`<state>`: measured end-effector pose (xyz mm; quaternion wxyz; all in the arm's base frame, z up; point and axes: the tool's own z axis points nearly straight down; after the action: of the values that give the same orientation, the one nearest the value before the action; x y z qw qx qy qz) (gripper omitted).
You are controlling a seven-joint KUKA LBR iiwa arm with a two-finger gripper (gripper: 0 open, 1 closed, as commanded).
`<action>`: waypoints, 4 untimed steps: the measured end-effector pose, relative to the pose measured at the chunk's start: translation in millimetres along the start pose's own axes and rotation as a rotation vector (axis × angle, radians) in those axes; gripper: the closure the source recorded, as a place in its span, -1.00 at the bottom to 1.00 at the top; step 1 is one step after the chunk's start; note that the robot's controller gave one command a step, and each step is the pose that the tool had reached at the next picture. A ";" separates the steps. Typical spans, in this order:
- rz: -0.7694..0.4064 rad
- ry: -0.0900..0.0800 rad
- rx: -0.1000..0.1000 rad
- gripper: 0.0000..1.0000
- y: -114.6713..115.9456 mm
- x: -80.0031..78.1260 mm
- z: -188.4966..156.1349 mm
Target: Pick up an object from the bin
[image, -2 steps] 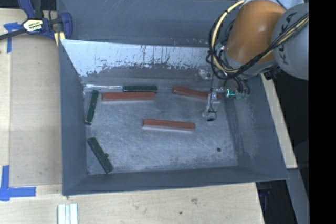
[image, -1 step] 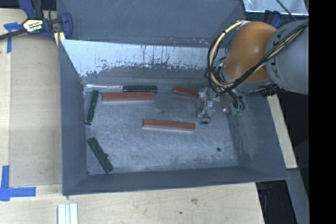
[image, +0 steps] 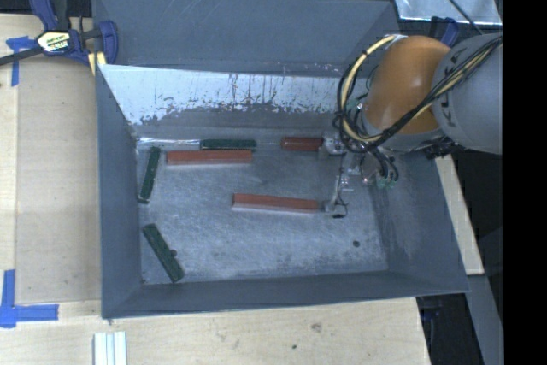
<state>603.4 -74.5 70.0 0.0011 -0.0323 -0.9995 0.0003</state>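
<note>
My gripper [image: 338,206] reaches down into the right half of the bin, its fingertips right at the right end of a long reddish-brown bar [image: 273,203] lying flat in the middle of the floor. Whether the fingertips touch the bar cannot be made out. A short reddish-brown bar [image: 302,144] lies by the back wall, just left of the gripper's body.
Along the back wall lie another reddish-brown bar [image: 209,156] and a dark green bar [image: 227,144]. A green bar [image: 149,174] lies along the left wall, and one more green bar [image: 162,252] sits in the front left corner. The arm's orange cover and cables hang over the right wall.
</note>
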 end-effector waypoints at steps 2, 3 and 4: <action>-0.341 -0.006 0.000 1.00 56.7 74.4 -0.3; -0.341 -0.006 0.000 1.00 56.7 74.4 -0.3; -0.402 0.002 -0.001 1.00 60.7 76.3 -39.2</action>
<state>531.3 -9.0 109.4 0.0021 0.1678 -0.9858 -0.0006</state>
